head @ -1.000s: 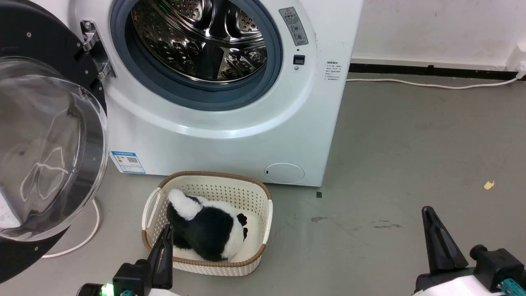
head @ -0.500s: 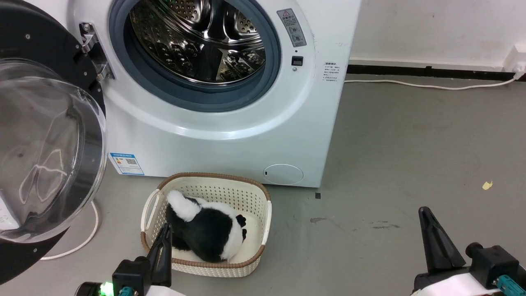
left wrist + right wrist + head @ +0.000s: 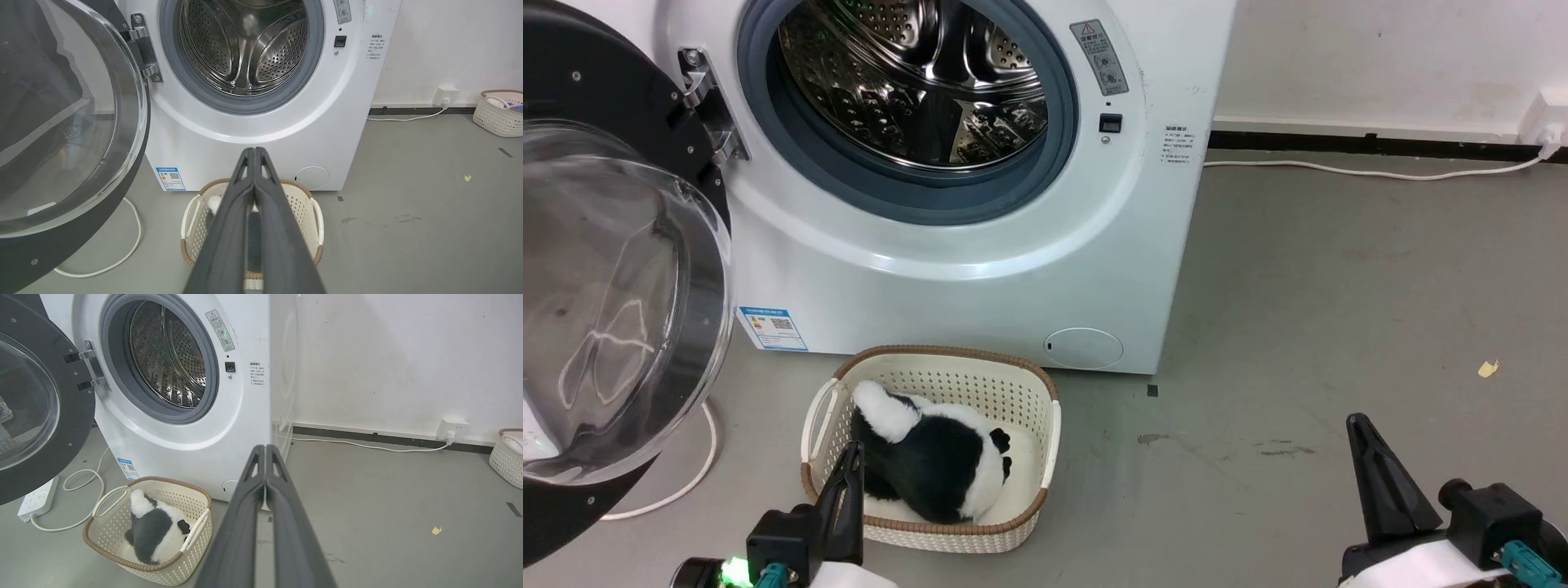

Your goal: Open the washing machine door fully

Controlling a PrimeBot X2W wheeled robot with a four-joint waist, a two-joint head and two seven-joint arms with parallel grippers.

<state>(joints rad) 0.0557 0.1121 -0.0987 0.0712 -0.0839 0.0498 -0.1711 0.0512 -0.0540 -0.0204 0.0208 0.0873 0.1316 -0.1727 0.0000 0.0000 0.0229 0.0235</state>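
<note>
Two tools, the left tool [image 3: 853, 453] and the right tool [image 3: 1359, 426], both pinched shut and empty, hover well above the floor [image 3: 1298, 286]. Hinged at the left of the washing machine [image 3: 980, 286], the washing machine door [image 3: 605, 310] stands swung outward, glass bowl facing the robot.

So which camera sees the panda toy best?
The right wrist view: the panda toy lies in its basket with nothing in front. In the head view the left gripper covers its edge. In the left wrist view the fingers hide most of it.
</note>
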